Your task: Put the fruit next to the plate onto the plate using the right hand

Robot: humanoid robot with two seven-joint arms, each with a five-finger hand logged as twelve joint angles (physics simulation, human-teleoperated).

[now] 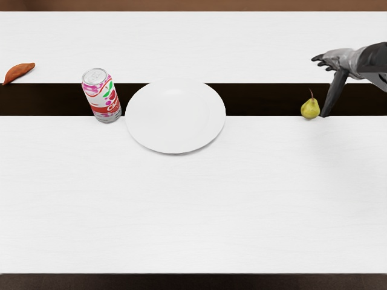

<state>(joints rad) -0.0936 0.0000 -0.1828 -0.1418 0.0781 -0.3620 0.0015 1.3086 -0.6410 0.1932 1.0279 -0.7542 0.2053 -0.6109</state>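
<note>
The pear [310, 109] stood on the table [193, 205], well to the right of the plate [175, 116], not yet grasped. The right hand [340, 64] hung just beside the pear, fingers spread, holding nothing. Judged outstanding: grasp, lift, transfer to the plate, release.

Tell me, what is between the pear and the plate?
Nothing stands there. The head view shows only bare white table and a dark gap between the pear and the plate.
</note>
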